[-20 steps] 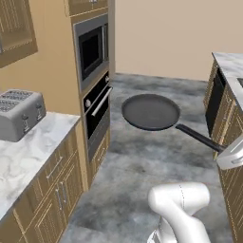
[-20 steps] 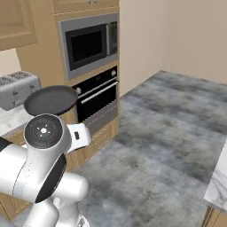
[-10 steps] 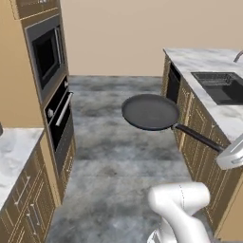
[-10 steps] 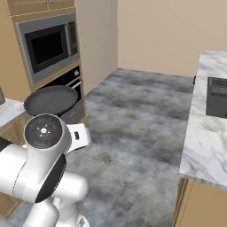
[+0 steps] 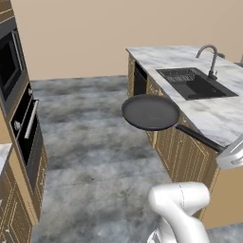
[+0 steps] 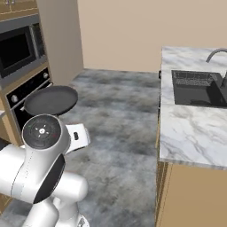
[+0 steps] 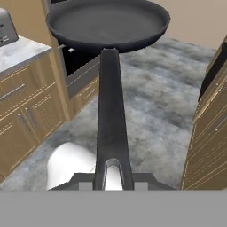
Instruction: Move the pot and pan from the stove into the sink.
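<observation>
Base had swung from the oven wall toward the sink (image 5: 197, 83) counter | pan (image 5: 151, 112) rode level over the floor, short of the sink | gripper (image 7: 112, 177) clamped on its handle | step: carrying; next: approach, lower into the basin.

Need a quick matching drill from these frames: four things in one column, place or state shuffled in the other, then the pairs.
Things:
1. pan
2. sink
3. faucet
4. wall oven

Places or states:
A. set into the marble counter
B. built into the tall cabinet
C. carried in the air above the floor, held by its long handle
D. arched, standing behind the basin

Pairs: 1-C, 2-A, 3-D, 4-B
</observation>
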